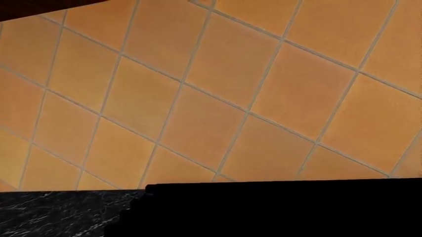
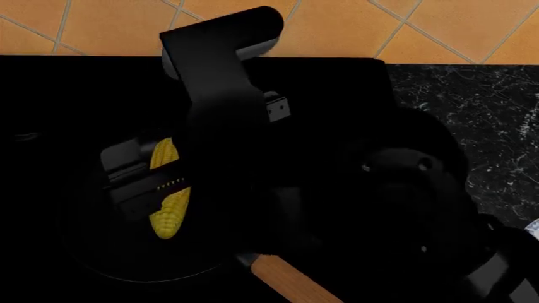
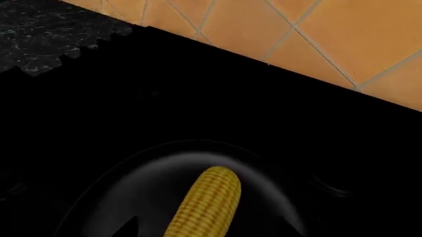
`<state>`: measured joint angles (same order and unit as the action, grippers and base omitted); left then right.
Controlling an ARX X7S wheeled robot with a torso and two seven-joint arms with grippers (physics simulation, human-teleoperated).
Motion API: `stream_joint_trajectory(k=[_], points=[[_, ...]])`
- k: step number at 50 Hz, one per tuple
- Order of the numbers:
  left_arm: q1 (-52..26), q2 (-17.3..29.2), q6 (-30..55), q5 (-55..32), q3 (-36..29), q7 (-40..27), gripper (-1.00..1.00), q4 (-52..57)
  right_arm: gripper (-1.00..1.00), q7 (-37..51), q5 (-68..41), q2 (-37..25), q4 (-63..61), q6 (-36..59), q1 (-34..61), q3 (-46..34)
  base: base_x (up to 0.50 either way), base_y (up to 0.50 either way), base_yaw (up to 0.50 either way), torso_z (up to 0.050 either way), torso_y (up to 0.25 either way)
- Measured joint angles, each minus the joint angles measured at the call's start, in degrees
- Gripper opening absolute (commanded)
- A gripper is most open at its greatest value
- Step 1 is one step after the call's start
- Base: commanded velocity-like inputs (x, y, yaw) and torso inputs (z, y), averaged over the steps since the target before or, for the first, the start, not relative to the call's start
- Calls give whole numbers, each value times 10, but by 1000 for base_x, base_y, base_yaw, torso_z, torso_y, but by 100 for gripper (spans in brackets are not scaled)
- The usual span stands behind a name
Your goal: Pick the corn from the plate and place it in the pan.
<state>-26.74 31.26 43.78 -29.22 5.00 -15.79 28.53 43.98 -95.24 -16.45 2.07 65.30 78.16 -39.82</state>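
The yellow corn [image 2: 171, 213] lies in the round black pan [image 2: 110, 255] at the lower left of the head view. My right gripper [image 2: 156, 180] reaches in from the right and is open over the cob's middle. The pan's light-brown wooden handle [image 2: 286, 283] points toward the lower right. In the right wrist view the corn [image 3: 205, 205] lies between the jaws on the pan's grey-lit floor [image 3: 155, 170]. A sliver of the white plate [image 2: 532, 228] shows at the right edge of the head view. My left gripper does not show in any view.
The pan sits on a black cooktop [image 2: 76, 95] set in a dark marbled counter [image 2: 471, 107]. Orange tiles [image 2: 337, 25] lie beyond the counter's far edge. My right arm [image 2: 219, 82] covers the middle of the head view.
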Motion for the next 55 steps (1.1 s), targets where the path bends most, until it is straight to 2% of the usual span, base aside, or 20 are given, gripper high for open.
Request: stream_joint_trajectory(k=[26,55], points=[[-1,1,3,-3,-5,-3,100,5,100,116,-154,-132,-131,-10,-6,83,0,0,0,0,0],[26,10,14,-17,6,-8,100,40,100,117,-199,-335,-230,-53,-100,220,0,0,0,0,0]])
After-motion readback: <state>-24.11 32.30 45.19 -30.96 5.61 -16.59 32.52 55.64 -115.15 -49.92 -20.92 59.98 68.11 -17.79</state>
